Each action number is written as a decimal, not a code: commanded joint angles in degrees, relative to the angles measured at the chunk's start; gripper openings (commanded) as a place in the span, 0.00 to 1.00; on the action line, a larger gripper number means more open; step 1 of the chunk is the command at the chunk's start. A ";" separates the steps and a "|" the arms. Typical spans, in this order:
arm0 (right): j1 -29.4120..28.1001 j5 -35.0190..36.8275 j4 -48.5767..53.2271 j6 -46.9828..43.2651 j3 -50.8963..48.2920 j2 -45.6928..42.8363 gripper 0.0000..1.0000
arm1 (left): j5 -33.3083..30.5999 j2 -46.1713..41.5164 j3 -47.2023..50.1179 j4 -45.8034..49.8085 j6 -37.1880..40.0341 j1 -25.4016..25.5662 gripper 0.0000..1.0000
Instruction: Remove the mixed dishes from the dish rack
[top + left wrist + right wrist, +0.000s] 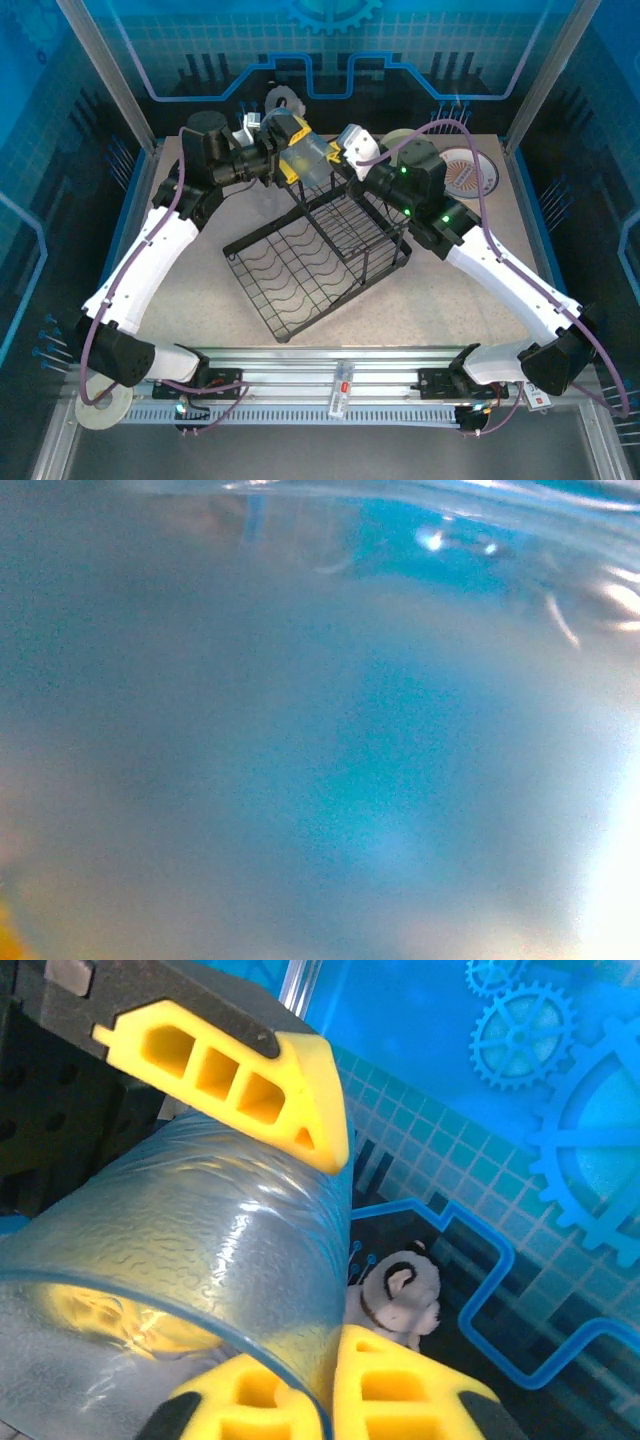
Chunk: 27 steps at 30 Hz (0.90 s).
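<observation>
one dog figurine (400,1295) sits behind the tumbler (200,1250) near the rack (300,270).

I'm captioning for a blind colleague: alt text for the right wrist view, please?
A clear tumbler, close up, has its rim pinched by the right gripper, while the left gripper clamps its body, one yellow finger on top. Behind sits a grey-and-white dog figurine against a blue gear-patterned wall.

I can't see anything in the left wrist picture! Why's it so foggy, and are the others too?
Left wrist: the clear tumbler seems too close to focus, all blue-grey blur, white glare at the right edge. Right wrist: tumbler sharp with a bright shine, dog figurine behind slightly soft. Top external: sharp, evenly lit.
</observation>
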<state>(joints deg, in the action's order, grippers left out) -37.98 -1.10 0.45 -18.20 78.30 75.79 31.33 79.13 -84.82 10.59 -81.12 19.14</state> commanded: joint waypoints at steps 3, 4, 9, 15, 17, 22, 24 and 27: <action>-1.67 -2.36 1.11 1.34 2.69 1.12 0.00 | 1.64 0.85 -0.79 -5.87 0.45 0.72 0.62; -1.74 -2.08 1.05 1.58 2.87 1.27 0.00 | 1.54 0.85 -0.92 -6.30 1.11 0.81 0.65; -1.75 1.65 1.21 3.02 3.96 1.44 0.00 | -3.57 -1.32 -1.83 -5.20 11.13 1.91 0.99; -1.40 9.38 2.13 4.97 6.15 1.65 0.00 | -6.50 -4.52 -0.82 -3.98 15.77 1.76 0.99; -1.14 10.98 2.61 5.49 7.09 1.83 0.00 | -4.34 -4.55 -0.25 -5.47 13.72 1.14 0.99; -0.71 13.91 4.64 7.57 9.30 2.36 0.00 | -1.18 -4.35 1.96 -12.81 9.07 -1.47 0.99; -0.43 15.27 6.13 8.89 10.44 2.64 0.00 | -4.84 -5.54 0.97 -9.42 12.90 -1.29 0.99; 0.13 17.45 10.14 11.62 13.31 3.23 0.00 | -7.22 -7.38 0.37 -8.31 15.05 -1.45 0.99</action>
<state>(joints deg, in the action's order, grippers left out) -38.54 12.25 7.84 -10.44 87.59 78.83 26.41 74.91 -83.29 2.44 -69.41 17.93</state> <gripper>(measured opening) 0.066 0.992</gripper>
